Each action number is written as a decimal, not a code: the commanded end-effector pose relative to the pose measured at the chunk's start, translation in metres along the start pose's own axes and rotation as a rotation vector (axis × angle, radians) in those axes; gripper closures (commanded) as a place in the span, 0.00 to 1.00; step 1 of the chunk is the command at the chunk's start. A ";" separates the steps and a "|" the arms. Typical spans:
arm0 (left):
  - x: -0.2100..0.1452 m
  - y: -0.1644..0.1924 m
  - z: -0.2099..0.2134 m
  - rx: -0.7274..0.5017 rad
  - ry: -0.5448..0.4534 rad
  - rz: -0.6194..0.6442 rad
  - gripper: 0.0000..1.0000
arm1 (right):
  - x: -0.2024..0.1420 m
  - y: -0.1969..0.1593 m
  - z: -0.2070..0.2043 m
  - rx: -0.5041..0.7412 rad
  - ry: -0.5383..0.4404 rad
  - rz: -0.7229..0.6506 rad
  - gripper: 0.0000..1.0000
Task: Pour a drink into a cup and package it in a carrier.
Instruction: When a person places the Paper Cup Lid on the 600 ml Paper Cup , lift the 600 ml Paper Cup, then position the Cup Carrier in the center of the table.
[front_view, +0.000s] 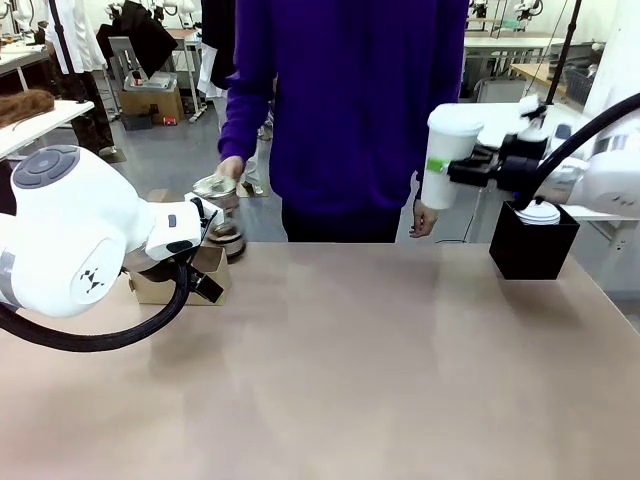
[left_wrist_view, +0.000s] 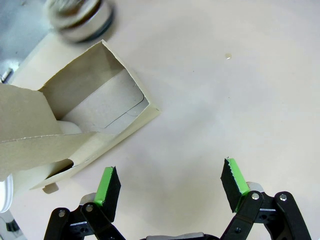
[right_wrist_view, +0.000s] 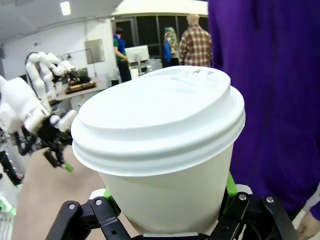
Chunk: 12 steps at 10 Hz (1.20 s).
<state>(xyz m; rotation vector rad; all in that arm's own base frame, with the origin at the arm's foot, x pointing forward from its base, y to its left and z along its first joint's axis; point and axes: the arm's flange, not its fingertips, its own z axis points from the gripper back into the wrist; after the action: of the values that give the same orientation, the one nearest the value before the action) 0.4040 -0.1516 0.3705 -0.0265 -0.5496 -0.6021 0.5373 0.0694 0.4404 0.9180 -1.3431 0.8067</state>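
My right gripper (front_view: 452, 172) is shut on the tall white cup (front_view: 445, 155) with a white lid and holds it upright in the air, right of the middle, in front of the person. The lid and cup (right_wrist_view: 160, 145) stand close up between that gripper's (right_wrist_view: 167, 210) green pads. The brown cardboard carrier (front_view: 170, 285) sits at the table's far left. My left gripper (left_wrist_view: 171, 180) hangs open just above the table, beside the carrier's (left_wrist_view: 90, 115) corner, holding nothing. Behind the carrier a blurred press jug (front_view: 220, 215) is under the person's hand (front_view: 230, 168); the drink is too blurred to make out.
A black box (front_view: 533, 245) stands at the far right with a stack of white lids in it. The person in a purple top (front_view: 345, 100) stands at the far edge. My bulky left arm (front_view: 70, 230) covers the table's left side.
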 end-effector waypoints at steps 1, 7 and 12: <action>0.000 0.000 0.000 -0.002 -0.001 0.001 0.00 | 0.020 0.034 0.002 0.038 0.035 -0.060 0.13; 0.000 0.000 0.000 -0.002 -0.001 0.001 0.00 | 0.030 0.052 -0.002 0.034 0.034 -0.041 0.13; 0.000 0.000 0.000 -0.002 -0.001 0.001 0.00 | 0.030 0.052 -0.002 0.034 0.034 -0.041 0.13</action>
<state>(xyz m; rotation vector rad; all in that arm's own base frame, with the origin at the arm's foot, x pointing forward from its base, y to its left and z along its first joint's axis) 0.4040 -0.1516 0.3705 -0.0264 -0.5496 -0.6022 0.4928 0.0920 0.4706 0.9452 -1.2733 0.8062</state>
